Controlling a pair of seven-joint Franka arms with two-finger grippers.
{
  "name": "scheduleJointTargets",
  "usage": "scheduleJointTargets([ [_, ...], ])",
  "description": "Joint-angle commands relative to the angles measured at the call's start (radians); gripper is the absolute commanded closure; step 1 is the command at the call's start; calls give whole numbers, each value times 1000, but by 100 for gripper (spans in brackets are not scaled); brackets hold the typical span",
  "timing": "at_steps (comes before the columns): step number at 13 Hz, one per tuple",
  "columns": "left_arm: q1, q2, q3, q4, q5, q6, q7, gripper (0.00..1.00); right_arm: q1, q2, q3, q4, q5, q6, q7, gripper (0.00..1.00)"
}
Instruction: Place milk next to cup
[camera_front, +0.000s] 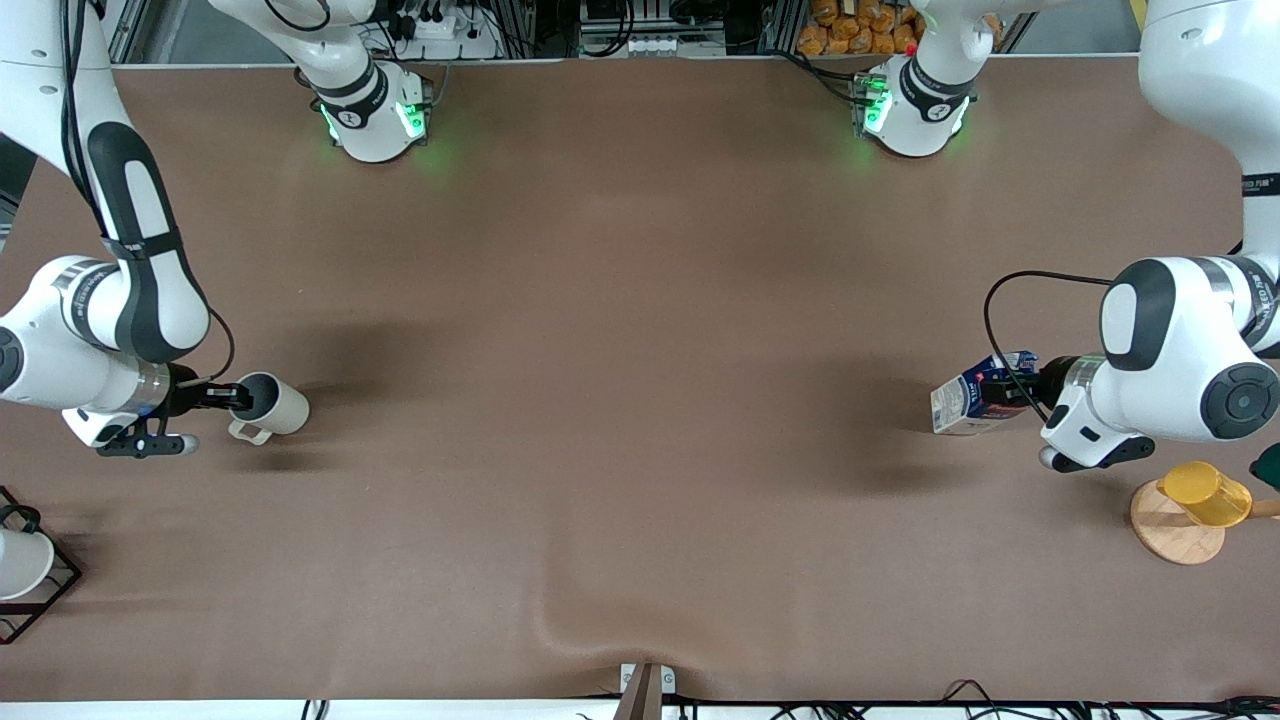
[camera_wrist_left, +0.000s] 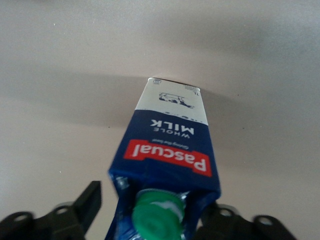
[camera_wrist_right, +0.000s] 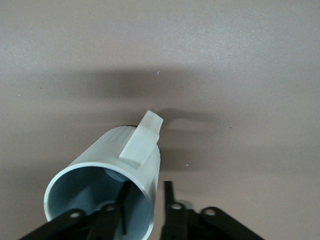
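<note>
The milk (camera_front: 968, 402) is a dark-blue carton with a green cap (camera_wrist_left: 156, 216) and a red label. It stands upright on the left arm's end of the table. My left gripper (camera_front: 1020, 393) is closing on its gable top, with a finger on each side of the cap in the left wrist view (camera_wrist_left: 155, 220). The beige cup (camera_front: 275, 404) stands upright on the right arm's end of the table, with its grey inside facing my right gripper (camera_front: 232, 398). That gripper is closing on the cup's rim (camera_wrist_right: 145, 200), one finger inside and one outside. The handle (camera_wrist_right: 142, 140) points away.
A yellow cup (camera_front: 1205, 493) hangs on a wooden mug tree near the left arm, next to a dark green object (camera_front: 1268, 465). A white cup (camera_front: 20, 565) sits in a black wire rack (camera_front: 55, 590) at the right arm's end. Brown table (camera_front: 620, 400) lies between.
</note>
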Motion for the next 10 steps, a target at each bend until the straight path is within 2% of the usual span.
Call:
scheduleJointTargets([
  [1, -1, -2, -2, 0, 4, 13, 14, 51, 15, -7, 0, 3, 20, -3, -10, 100],
  [2, -1, -4, -2, 4, 4, 13, 14, 54, 16, -10, 0, 8, 19, -9, -5, 100],
  [5, -5, -14, -9, 14, 2, 11, 5, 55, 36, -22, 2, 64, 20, -96, 16, 100],
  [9, -22, -68, -13, 38, -7, 1, -1, 55, 116, -31, 5, 176, 28, -269, 216, 100],
  [10, -22, -82, -24, 46, -4, -15, 2, 55, 142, -36, 9, 181, 69, -293, 275, 100],
])
